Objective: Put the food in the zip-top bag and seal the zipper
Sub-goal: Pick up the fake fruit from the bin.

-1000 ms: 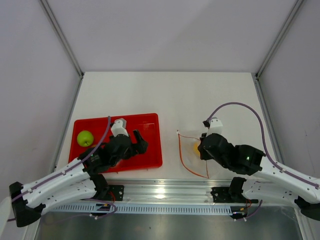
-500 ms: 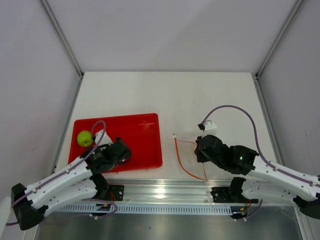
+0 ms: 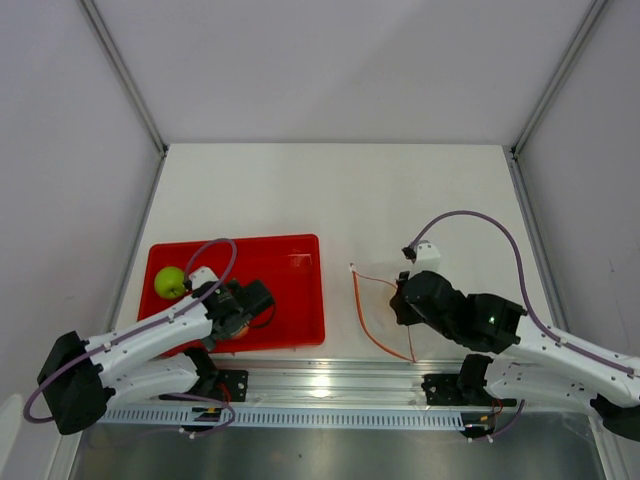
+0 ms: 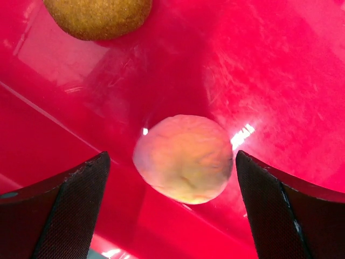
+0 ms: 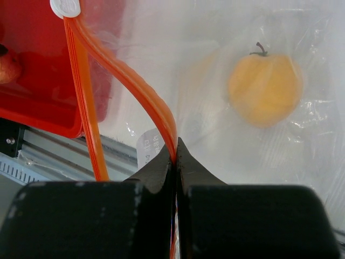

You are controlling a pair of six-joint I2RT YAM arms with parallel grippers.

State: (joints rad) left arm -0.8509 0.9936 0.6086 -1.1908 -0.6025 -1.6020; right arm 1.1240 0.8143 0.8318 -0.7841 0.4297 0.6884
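down in the red tray [image 4: 280, 65], the peach [image 4: 183, 156] sits right between the spread fingers of the left gripper [image 4: 171, 162], which swung back from mid-tray over the last second and dropped around it, no squeeze yet. brown fruit [image 4: 97, 16] is just beyond, green apple [image 3: 169, 282] at the tray's left end. off right, the right gripper [image 5: 176, 156] stays pinched on the zipper [image 5: 135, 91], propping the zip-top bag [image 5: 215, 48], yellow-orange fruit [image 5: 264, 89] already inside. so the peach looks like the next one in.
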